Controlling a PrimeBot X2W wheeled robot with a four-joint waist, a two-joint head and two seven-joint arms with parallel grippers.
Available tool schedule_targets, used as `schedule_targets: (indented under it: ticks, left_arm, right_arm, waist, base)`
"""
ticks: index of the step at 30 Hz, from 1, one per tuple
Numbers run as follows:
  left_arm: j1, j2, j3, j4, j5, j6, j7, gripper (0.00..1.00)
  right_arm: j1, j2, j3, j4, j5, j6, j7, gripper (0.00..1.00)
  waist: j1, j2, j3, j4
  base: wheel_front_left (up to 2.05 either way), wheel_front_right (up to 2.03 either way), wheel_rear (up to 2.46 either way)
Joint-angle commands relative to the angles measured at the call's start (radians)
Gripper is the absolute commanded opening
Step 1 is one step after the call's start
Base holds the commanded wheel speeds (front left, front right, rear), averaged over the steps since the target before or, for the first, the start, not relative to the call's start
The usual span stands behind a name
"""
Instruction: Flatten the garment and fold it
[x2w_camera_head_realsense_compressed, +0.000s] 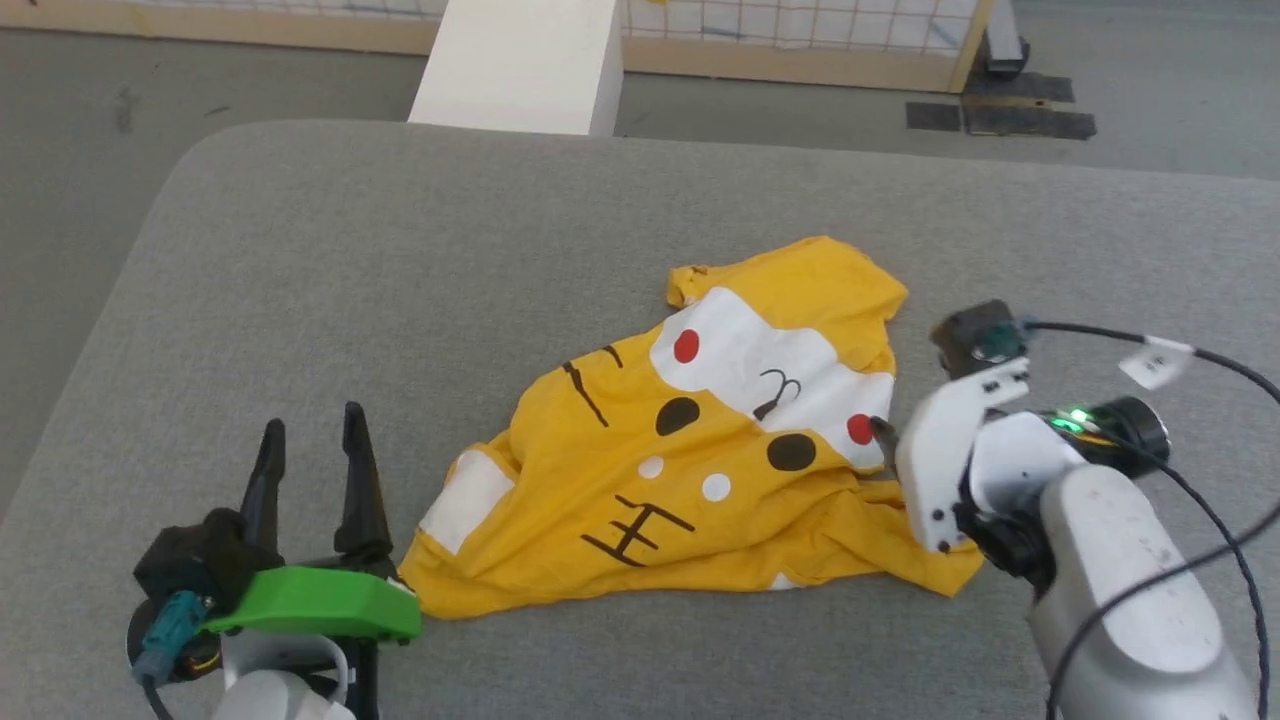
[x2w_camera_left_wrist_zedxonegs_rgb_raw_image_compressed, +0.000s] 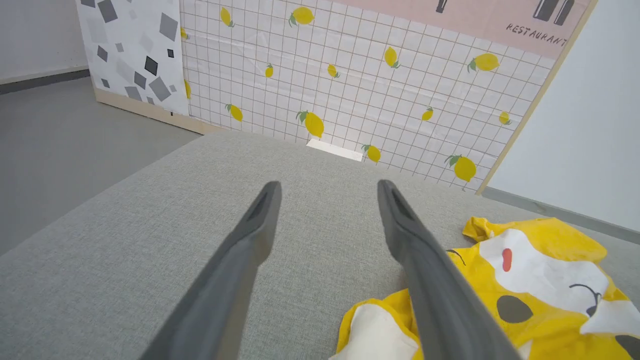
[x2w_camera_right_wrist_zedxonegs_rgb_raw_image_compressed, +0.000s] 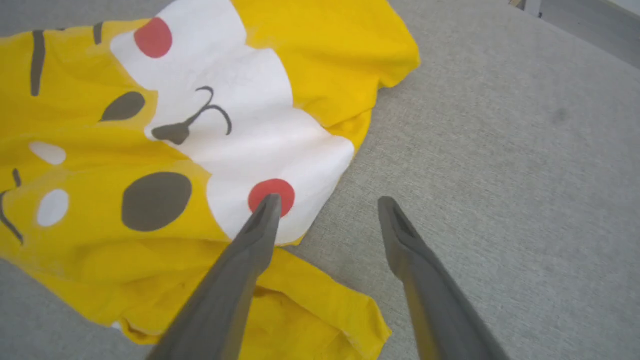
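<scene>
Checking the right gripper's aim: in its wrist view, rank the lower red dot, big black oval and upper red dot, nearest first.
1. Lower red dot, just left of the right gripper.
2. Big black oval, farther left.
3. Upper red dot, top left.

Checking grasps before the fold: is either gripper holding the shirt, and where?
Nothing is held: the left gripper and right gripper both stand open near the garment.

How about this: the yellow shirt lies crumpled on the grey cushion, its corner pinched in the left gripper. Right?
The left gripper is open, pinching nothing: see the left wrist view. The yellow shirt is crumpled on the grey cushion.
</scene>
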Motion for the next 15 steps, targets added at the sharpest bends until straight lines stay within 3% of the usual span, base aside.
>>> schedule_targets:
  ticks: [1,13,14,15]
  left_arm:
    - [-0.013,-0.016,0.013,-0.004,0.021,-0.011,-0.007,1.00]
    - [-0.023,-0.116,0.090,0.007,0.089,-0.092,-0.008,1.00]
    - [-0.023,-0.120,0.097,0.014,0.089,-0.097,-0.008,1.00]
    - [-0.024,-0.122,0.102,0.017,0.091,-0.102,-0.008,1.00]
  right_arm:
    - [-0.034,-0.002,0.018,0.027,-0.012,0.003,0.011,1.00]
    - [-0.112,-0.003,0.122,0.276,-0.011,0.003,0.064,1.00]
    - [-0.118,-0.005,0.126,0.278,0.005,0.003,0.051,0.21]
    - [-0.126,-0.007,0.126,0.273,0.018,0.003,0.032,0.00]
  waist:
    - [0.0000,0.0000,0.027,0.026]
    - [0.0000,0.0000,0.075,0.078]
    - [0.0000,0.0000,0.076,0.077]
    - [0.0000,0.0000,0.075,0.075]
  base:
    - [0.00,0.00,0.00]
    - [0.00,0.00,0.00]
    - [0.00,0.00,0.00]
    - [0.00,0.00,0.00]
